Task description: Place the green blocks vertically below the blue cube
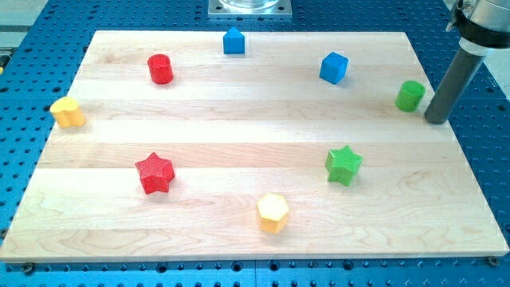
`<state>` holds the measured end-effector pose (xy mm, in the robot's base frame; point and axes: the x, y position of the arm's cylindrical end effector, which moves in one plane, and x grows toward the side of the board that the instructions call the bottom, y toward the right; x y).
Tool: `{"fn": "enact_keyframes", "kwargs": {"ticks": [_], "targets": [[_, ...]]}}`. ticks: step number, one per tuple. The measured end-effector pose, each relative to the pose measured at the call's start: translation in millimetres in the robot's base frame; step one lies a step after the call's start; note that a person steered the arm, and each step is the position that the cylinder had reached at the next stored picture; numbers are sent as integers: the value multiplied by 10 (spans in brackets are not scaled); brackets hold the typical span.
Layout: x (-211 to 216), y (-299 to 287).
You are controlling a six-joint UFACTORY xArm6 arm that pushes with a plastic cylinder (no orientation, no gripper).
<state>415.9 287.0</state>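
Note:
The blue cube (334,68) sits on the wooden board (239,119) at the upper right. A green cylinder (410,95) stands near the board's right edge, lower and to the right of the cube. A green star (343,165) lies below the cube, right of the middle. My tip (436,119) is at the right edge, just right of the green cylinder and slightly lower, with a small gap between them.
A blue house-shaped block (233,41) sits at the top middle. A red cylinder (160,68) is at the upper left, a yellow block (68,112) at the left edge, a red star (154,173) at the lower left, and a yellow hexagon (272,213) at the bottom middle.

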Motion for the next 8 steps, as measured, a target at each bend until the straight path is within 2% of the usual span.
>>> {"fn": "enact_keyframes", "kwargs": {"ticks": [1, 2, 3, 5, 6, 7, 8], "targets": [[-67, 212], [-472, 441], [-1077, -130], [-1879, -703], [-1713, -612], [-1128, -439], [-782, -1049]]}}
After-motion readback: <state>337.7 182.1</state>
